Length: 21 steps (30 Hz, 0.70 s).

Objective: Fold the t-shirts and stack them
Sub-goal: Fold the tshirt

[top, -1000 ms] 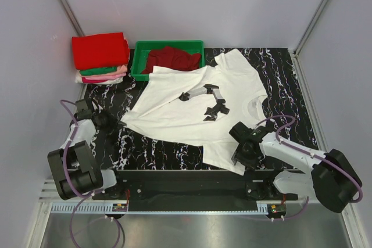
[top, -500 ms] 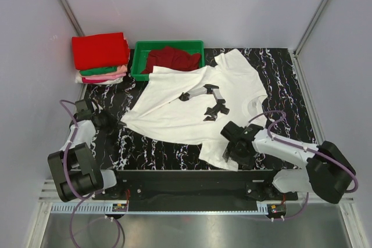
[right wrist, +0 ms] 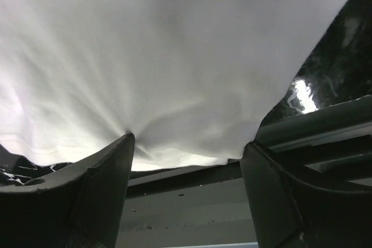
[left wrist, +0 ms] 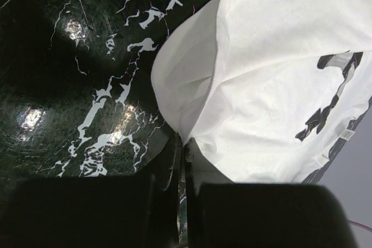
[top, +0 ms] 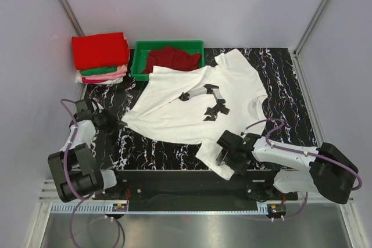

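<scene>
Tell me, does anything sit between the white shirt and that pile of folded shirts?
Nothing visible does. The white shirt lies spread out, and only bare table shows between its left edge and the pile in the far left corner. The green tray stands to the right of the pile, beside that path rather than across it.

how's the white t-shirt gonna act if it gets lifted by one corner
Probably floppy: the white t-shirt lies flat with soft wrinkles and puckers where the left gripper pinches its edge, so the rest would likely hang and drag. It looks thin and light, so it may slide easily on the glossy table.
</scene>
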Tool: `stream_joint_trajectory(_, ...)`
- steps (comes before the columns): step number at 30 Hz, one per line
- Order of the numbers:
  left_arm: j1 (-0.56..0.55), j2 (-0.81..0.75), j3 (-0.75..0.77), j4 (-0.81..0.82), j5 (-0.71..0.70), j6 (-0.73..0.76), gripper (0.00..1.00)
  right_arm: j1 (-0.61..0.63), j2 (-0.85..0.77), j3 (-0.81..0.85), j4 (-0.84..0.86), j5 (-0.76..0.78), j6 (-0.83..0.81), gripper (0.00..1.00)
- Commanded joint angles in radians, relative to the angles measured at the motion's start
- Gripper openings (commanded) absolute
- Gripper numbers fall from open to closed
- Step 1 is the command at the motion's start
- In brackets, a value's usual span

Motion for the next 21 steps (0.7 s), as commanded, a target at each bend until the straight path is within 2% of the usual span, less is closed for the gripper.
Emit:
stream_joint_trajectory(1,0.005,-0.027,0.013,0.016,0.026,0.021,0.00,0.056,-0.001,-0.031,0.018,0.026,0.084,0.77)
stream_joint_trajectory(5,0.005,-0.028,0.010,0.020,0.027,0.020,0.00,0.066,0.065,-0.100,0.142,0.012,0.092,0.70)
stream_joint_trajectory(6,0.005,-0.025,0.016,0.016,0.027,0.023,0.00,0.066,0.079,-0.097,0.156,0.012,0.086,0.64)
stream_joint_trajectory(10,0.005,-0.039,0.016,-0.004,0.021,0.033,0.00,0.077,0.087,-0.066,0.123,0.036,0.066,0.57)
stream_joint_trajectory(12,0.002,-0.054,0.012,-0.006,0.026,0.033,0.00,0.089,0.041,-0.034,0.041,0.065,0.067,0.55)
stream_joint_trajectory(15,-0.014,-0.076,0.010,-0.018,0.023,0.027,0.00,0.109,-0.060,-0.025,-0.057,0.124,0.089,0.31)
stream_joint_trajectory(16,-0.017,-0.082,0.009,-0.023,0.029,0.021,0.00,0.112,-0.088,-0.031,-0.068,0.128,0.098,0.14)
stream_joint_trajectory(17,-0.020,-0.096,0.009,-0.026,0.032,0.020,0.00,0.112,-0.143,-0.046,-0.086,0.128,0.103,0.08)
stream_joint_trajectory(19,-0.029,-0.114,0.009,-0.049,0.037,0.018,0.00,0.111,-0.218,-0.057,-0.109,0.121,0.118,0.00)
stream_joint_trajectory(21,-0.046,-0.152,0.009,-0.070,0.040,0.017,0.00,0.112,-0.263,-0.049,-0.178,0.128,0.124,0.00)
